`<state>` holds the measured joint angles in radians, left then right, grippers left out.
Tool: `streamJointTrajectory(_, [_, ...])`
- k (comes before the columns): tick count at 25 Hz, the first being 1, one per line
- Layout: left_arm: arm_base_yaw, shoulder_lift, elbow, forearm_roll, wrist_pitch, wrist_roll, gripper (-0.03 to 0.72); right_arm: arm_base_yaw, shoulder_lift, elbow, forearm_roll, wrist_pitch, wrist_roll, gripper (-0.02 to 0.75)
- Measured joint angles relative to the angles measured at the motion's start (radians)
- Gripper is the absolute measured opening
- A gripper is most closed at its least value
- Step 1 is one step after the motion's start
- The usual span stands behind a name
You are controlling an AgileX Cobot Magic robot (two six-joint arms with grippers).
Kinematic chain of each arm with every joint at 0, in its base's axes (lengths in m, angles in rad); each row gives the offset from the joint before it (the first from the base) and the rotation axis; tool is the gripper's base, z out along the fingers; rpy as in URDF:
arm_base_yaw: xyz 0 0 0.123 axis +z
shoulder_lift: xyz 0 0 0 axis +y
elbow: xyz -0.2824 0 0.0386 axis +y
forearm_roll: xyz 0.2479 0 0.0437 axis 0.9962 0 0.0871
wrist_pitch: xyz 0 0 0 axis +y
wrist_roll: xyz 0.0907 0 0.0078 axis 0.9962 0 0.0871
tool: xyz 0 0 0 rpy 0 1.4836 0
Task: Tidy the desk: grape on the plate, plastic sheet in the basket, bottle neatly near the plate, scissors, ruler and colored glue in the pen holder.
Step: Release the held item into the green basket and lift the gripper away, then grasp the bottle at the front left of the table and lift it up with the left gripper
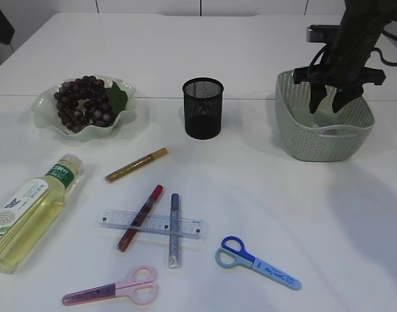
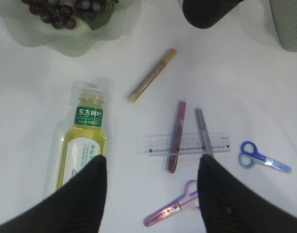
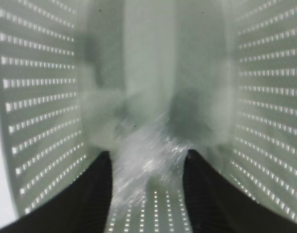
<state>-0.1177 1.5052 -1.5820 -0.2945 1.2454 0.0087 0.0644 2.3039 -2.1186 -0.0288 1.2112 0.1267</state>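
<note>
Pink scissors (image 1: 114, 290): lie nearest the camera on the counter (image 1: 263, 214), closed, handles to the right.
Bottle (image 1: 30, 211): lies on its side at the left counter edge, yellow liquid inside, green label, cap end toward the plate.
Basket (image 1: 323, 120): pale green weave at the right; the right gripper (image 1: 328, 99) hangs inside it, jaws parted and gripping nothing.
Plastic sheet (image 3: 146, 155): a clear crumpled blur on the basket floor, just beyond and between the parted jaws.
Plate (image 1: 47, 116): wavy green rim, holds the dark grape (image 1: 84, 101) bunch and a leaf.
Pen holder (image 1: 203, 108): black mesh, upright between plate and basket; contents cannot be seen.
Ruler (image 1: 153, 223): clear, flat, under the red glue (image 1: 140, 218) and grey glue (image 1: 174, 230).
Blue scissors (image 1: 258, 262): right of the ruler.
Gold glue (image 1: 136, 164): apart, nearer the plate.
Left gripper (image 2: 150, 194): above the counter, jaws released, empty.
</note>
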Motion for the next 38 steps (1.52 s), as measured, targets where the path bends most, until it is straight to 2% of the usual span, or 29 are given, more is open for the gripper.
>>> streamJointTrajectory(2, [0.0,0.0,0.0,0.0,0.0,0.0,0.435,0.0,0.0,0.0,0.001,0.0,-0.001,0.426])
streamJointTrajectory(5, [0.0,0.0,0.0,0.007,0.0,0.0,0.435,0.0,0.0,-0.004,0.002,0.001,-0.001,0.456])
streamJointTrajectory(11, [0.0,0.0,0.0,0.037,0.0,0.0,0.435,0.0,-0.004,-0.06,0.002,0.024,-0.001,0.463])
streamJointTrajectory(19, [0.0,0.0,0.0,0.052,0.0,0.0,0.435,0.0,-0.127,-0.053,0.002,0.026,-0.009,0.463])
streamJointTrajectory(22, [0.0,0.0,0.0,0.06,0.0,0.023,0.463,0.0,-0.198,-0.004,0.008,0.028,-0.013,0.465])
streamJointTrajectory(26, [0.0,0.0,0.0,0.09,0.0,0.029,0.562,0.0,-0.317,0.103,0.066,0.033,-0.013,0.467])
streamJointTrajectory(28, [0.0,0.009,0.0,0.096,0.0,0.029,0.587,0.0,-0.384,0.171,0.097,0.033,-0.013,0.467])
streamJointTrajectory(38, [0.0,0.145,0.095,0.174,-0.003,0.031,0.603,0.0,-0.746,0.527,0.197,0.035,-0.028,0.468])
